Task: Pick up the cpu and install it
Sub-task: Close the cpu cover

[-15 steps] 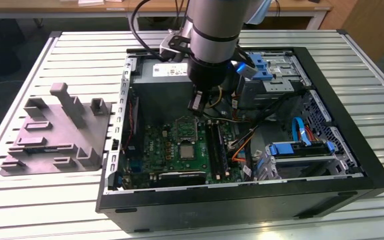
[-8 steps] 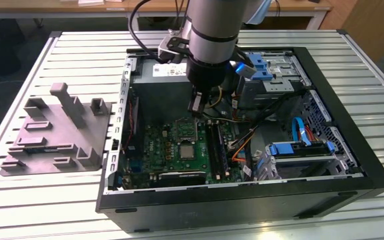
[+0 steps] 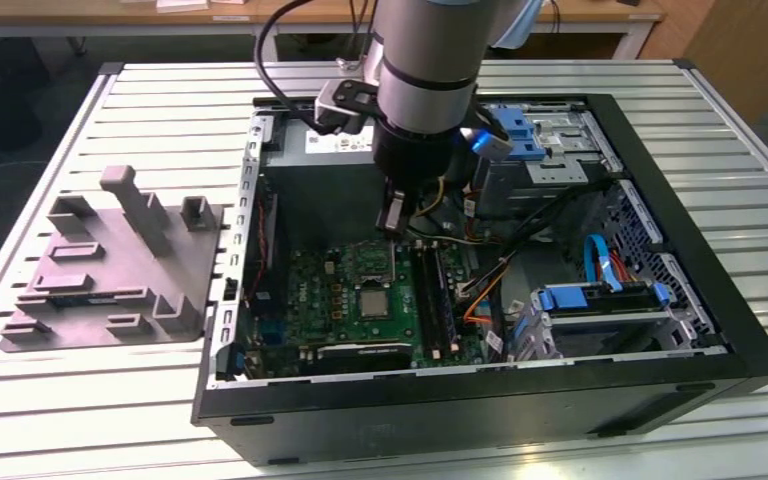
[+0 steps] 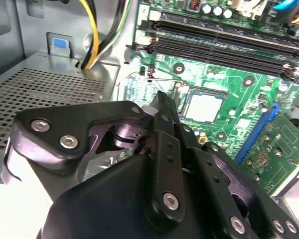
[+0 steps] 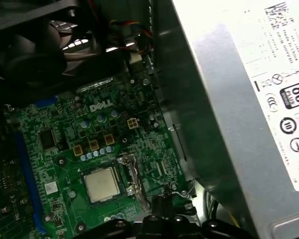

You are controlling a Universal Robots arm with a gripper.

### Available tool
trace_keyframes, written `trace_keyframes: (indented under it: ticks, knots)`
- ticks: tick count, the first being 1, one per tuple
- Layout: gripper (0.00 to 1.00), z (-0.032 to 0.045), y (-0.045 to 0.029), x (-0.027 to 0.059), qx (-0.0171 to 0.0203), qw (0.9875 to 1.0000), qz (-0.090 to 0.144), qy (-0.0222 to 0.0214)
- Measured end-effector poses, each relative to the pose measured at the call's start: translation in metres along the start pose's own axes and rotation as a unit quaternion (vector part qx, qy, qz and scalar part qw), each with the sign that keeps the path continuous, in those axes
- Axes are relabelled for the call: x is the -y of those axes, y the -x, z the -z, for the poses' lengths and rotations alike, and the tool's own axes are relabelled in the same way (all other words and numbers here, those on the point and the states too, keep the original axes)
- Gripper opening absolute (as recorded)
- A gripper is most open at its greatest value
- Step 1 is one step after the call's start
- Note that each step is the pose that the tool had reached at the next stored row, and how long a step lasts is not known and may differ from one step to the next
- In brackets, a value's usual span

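While the cpu (image 5: 101, 183) sits in its socket, the clenched, seemingly empty pincer (image 4: 161, 97) hovers just beside.

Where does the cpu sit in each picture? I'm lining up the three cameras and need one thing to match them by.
Exterior view: the cpu lies in its socket on the green motherboard, below the arm.
Second wrist view: cpu just beyond the tool.
First wrist view: cpu near the tool.
Shared landmark: the green motherboard around the socket.
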State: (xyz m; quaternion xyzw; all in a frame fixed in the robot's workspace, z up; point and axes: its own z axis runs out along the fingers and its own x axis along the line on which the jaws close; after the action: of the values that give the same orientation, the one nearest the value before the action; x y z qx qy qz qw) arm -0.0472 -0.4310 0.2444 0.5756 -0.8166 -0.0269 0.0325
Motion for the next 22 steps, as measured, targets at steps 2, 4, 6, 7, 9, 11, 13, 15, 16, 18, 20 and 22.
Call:
trace_keyframes:
  ticks: [2,4,6,7,9,11,13,15,16,18,20,22]
  knots:
    - [0.11,-0.0001,-0.0024,0.0007,-0.0005,1.0,0.001,-0.0002]
    - [0.11,-0.0002,-0.0049,0.0014,-0.0009,1.0,0.002,-0.0004]
    - [0.11,-0.0004,-0.0075,0.0021,-0.0011,1.0,0.003,-0.0004]
    - [0.11,-0.0004,-0.009,0.0025,-0.0013,1.0,0.004,-0.0005]
    - [0.11,-0.0005,-0.0118,0.0032,-0.0015,1.0,0.005,-0.0006]
    - [0.11,-0.0006,-0.0142,0.0038,-0.0021,1.0,0.006,-0.0008]
    - [0.11,-0.0007,-0.0162,0.0043,-0.0031,1.0,0.006,-0.0011]
    - [0.11,-0.0007,-0.0184,0.0049,-0.004,1.0,0.007,-0.0014]
    - [0.11,-0.0008,-0.0194,0.0051,-0.0044,1.0,0.008,-0.0015]
    - [0.11,-0.0009,-0.0215,0.0056,-0.0051,0.9999,0.009,-0.0018]
    - [0.11,-0.001,-0.0238,0.0062,-0.0059,0.9999,0.01,-0.002]
    - [0.11,-0.0011,-0.026,0.0067,-0.0066,0.9999,0.011,-0.0023]
